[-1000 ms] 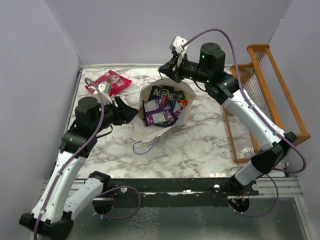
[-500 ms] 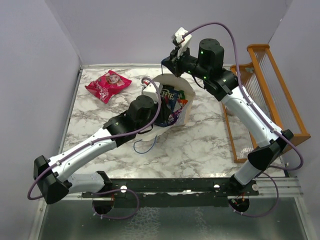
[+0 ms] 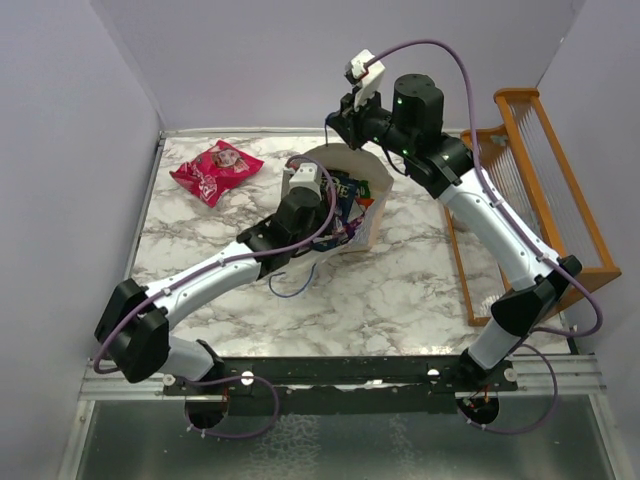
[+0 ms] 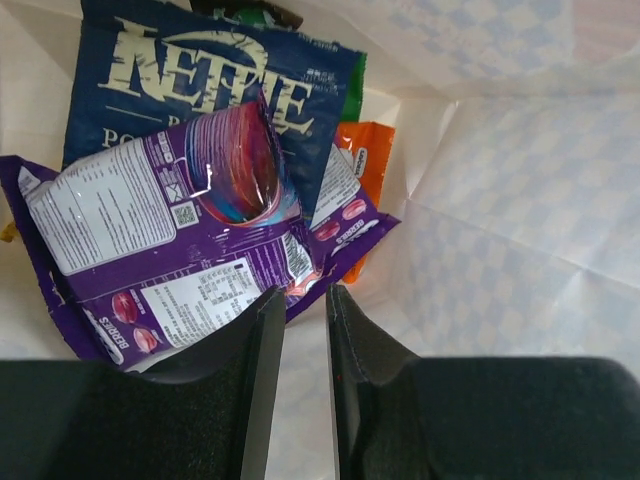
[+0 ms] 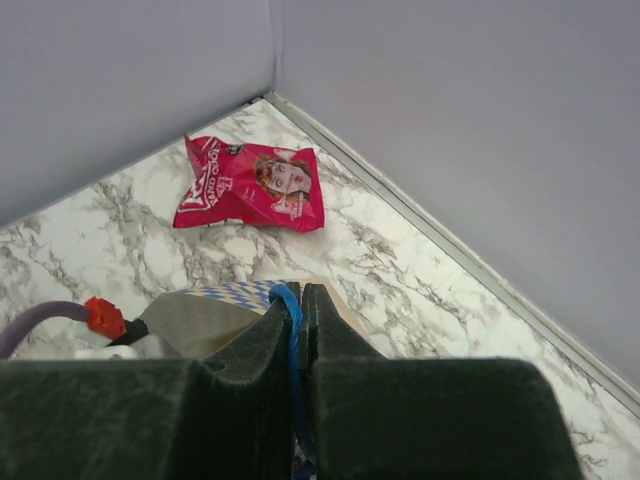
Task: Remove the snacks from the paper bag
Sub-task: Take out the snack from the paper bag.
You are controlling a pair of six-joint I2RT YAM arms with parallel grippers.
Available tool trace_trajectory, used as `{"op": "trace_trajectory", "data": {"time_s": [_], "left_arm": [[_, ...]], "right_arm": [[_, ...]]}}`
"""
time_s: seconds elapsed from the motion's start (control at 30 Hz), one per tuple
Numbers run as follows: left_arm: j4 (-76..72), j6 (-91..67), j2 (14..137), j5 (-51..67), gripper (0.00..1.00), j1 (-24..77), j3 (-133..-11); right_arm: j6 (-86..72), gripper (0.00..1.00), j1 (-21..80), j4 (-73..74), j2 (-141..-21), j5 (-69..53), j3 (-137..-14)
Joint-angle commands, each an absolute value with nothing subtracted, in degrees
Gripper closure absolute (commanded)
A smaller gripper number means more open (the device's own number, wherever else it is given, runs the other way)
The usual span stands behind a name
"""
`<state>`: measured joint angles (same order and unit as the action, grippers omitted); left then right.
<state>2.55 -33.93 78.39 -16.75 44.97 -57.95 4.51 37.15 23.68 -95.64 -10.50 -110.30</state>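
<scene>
While both arms met at it, paper bag point(image 3: 368, 226): stood upright on the table point(image 3: 420, 290).
Left gripper point(image 4: 302, 296): was inside the bag, jaws narrowly parted at the purple packet point(image 4: 150, 255).
Right gripper point(image 5: 303, 300): pinched the blue cord handle point(image 5: 292, 330).
Also inside: dark blue chips bag point(image 4: 170, 80), orange pack point(image 4: 370, 160).
Outside: pink-red bag point(image 3: 216, 170) lay far left.

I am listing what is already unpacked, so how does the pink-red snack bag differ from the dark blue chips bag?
The pink-red bag lies out on the marble table, while the dark blue chips bag sits inside the paper bag. The pink-red bag lies alone and fully visible; the dark blue chips bag is partly covered by a purple packet. Both are printed snack packets.
</scene>
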Motion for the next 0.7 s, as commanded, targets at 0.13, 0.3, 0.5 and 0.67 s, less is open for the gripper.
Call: {"op": "trace_trajectory", "data": {"time_s": [0.13, 0.3, 0.5, 0.67], "left_arm": [[-5.2, -32.3, 81.4, -16.3, 0.65, 43.7, -57.8], [-4.4, -31.8, 87.5, -19.1, 0.61, 43.8, -60.6], [-6.9, -31.0, 90.5, -24.6, 0.56, 43.9, -60.5], [-6.2, -29.0, 93.7, -28.0, 0.42, 43.9, -61.7]], "right_arm": [[2.1, 0.98, 37.2, 23.2, -95.9, -11.1, -113.7], [1.6, 0.98, 37.2, 23.7, -95.6, -12.0, -113.9], [0.6, 0.98, 37.2, 24.0, -94.6, -13.7, -113.6], [0.1, 0.98, 37.2, 23.3, -93.7, -14.6, -112.5]]}}
